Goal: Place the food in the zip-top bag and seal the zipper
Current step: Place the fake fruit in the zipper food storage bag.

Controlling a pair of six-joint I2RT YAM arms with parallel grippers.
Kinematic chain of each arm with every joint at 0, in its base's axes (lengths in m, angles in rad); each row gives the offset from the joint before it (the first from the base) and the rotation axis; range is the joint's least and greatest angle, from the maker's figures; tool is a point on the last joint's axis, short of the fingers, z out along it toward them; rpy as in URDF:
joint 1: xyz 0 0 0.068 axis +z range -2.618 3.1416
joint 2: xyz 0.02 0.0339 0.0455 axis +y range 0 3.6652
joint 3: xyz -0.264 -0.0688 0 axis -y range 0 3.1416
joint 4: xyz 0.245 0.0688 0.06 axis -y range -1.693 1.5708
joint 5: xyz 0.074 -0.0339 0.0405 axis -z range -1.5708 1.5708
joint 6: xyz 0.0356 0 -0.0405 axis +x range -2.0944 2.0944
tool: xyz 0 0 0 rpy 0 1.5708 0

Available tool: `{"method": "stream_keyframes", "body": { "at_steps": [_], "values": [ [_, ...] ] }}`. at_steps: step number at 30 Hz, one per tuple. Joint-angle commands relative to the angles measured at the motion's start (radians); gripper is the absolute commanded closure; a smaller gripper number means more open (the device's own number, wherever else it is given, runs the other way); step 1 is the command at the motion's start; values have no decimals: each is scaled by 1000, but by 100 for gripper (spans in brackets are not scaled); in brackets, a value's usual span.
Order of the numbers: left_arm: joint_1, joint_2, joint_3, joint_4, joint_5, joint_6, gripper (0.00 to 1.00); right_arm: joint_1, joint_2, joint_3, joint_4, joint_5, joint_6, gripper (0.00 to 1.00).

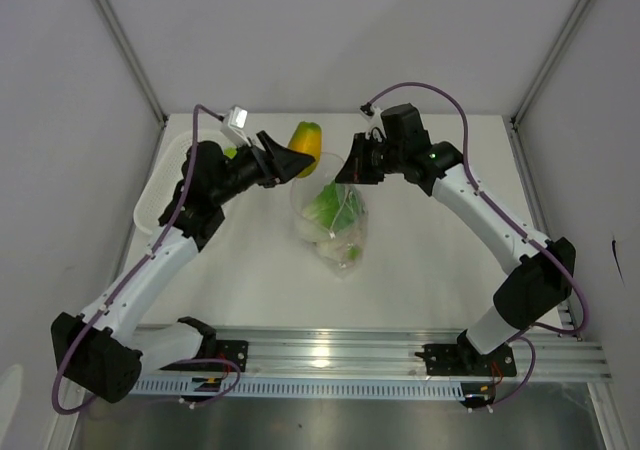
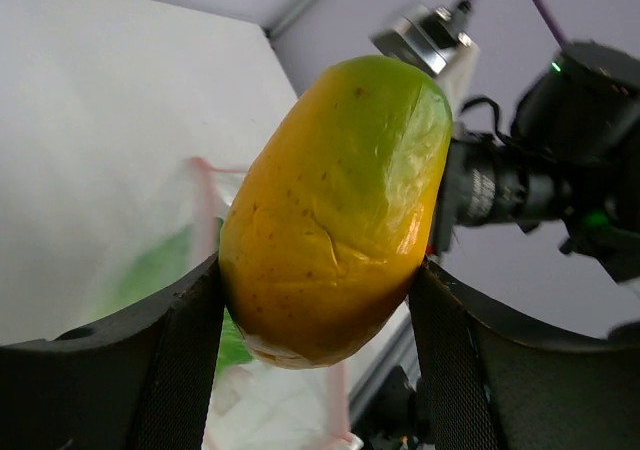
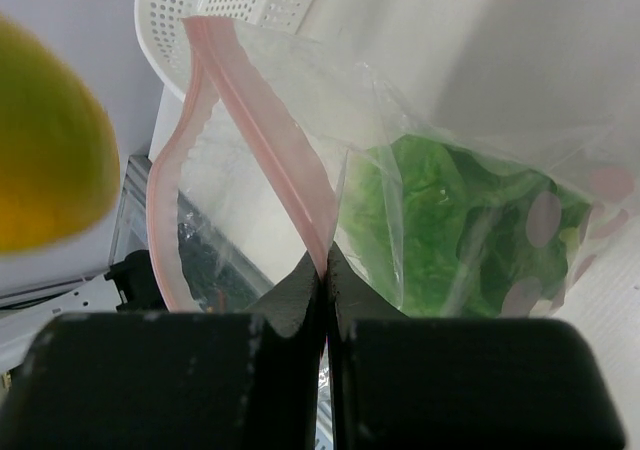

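My left gripper [image 2: 315,270] is shut on the orange fruit [image 2: 335,210], an orange-yellow piece with a green end, gripped between both fingers. In the top view this fruit [image 1: 306,147] hangs in the left gripper [image 1: 295,160] just above and behind the mouth of the clear zip-top bag [image 1: 335,225]. My right gripper [image 3: 325,260] is shut on the pink zipper [image 3: 270,140] at the bag's rim and holds the mouth up and open. A leafy green cabbage [image 3: 450,230] lies inside the bag. The fruit [image 3: 45,160] shows at the left edge of the right wrist view.
A white mesh basket [image 1: 160,185] stands at the left edge of the table, behind the left arm, with something green [image 1: 230,152] in it. The right arm's wrist [image 2: 560,170] is close beyond the fruit. White walls enclose the table on three sides.
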Motion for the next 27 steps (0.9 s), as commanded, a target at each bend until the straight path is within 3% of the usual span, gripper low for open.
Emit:
{"method": "stream_keyframes", "body": {
  "at_steps": [1,5,8,11,18,21,24,25,27],
  "values": [
    [-82,-57,2,59,7,21,99,8,-42,55,-11,31,11,98],
    [-179,-77,-5,16,-55,70,99,9,-39,61,-17,37,11,98],
    [-204,-72,10,-122,-160,87,99,14,-42,61,-11,39,17,98],
    [-213,-93,-45,-125,-218,63,99,17,-44,69,-7,42,23,98],
    [-230,-40,-57,-169,-304,11,88,18,-48,107,-4,42,35,98],
    [-239,6,-24,-191,-295,27,71,18,-50,124,-8,49,37,98],
    [-253,15,-11,-220,-330,46,39,18,-47,138,-11,49,35,98],
    [-254,9,-14,-223,-338,49,34,18,-44,140,-13,49,34,98],
    [-254,-8,-21,-234,-370,63,8,18,-42,140,-14,49,32,98]
  ]
}}
